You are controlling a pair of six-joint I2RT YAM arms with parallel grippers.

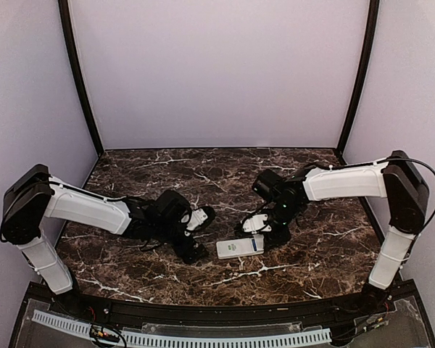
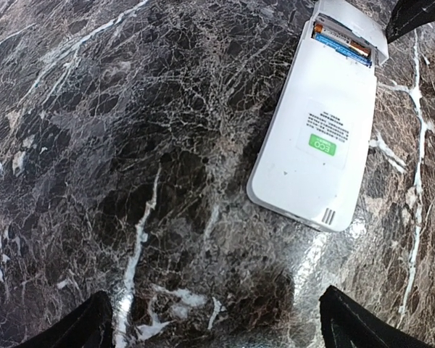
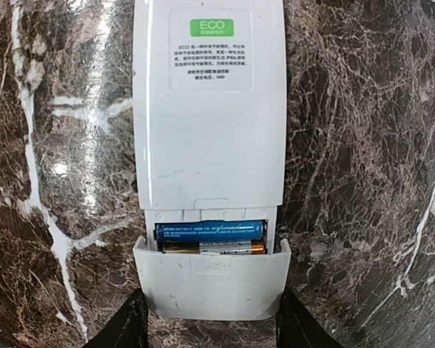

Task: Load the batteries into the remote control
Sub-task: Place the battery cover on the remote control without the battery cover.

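Presently I judge the remote control (image 3: 209,145) light, stiff and slick, best pinned by its long edges; right gripper (image 3: 212,326) clamps the cover (image 3: 212,286), left gripper (image 2: 217,326) jaws apart.

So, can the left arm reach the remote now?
Probably yes: the left gripper is open, with only bare table between it and the remote; the right gripper holds the cover at the far end.
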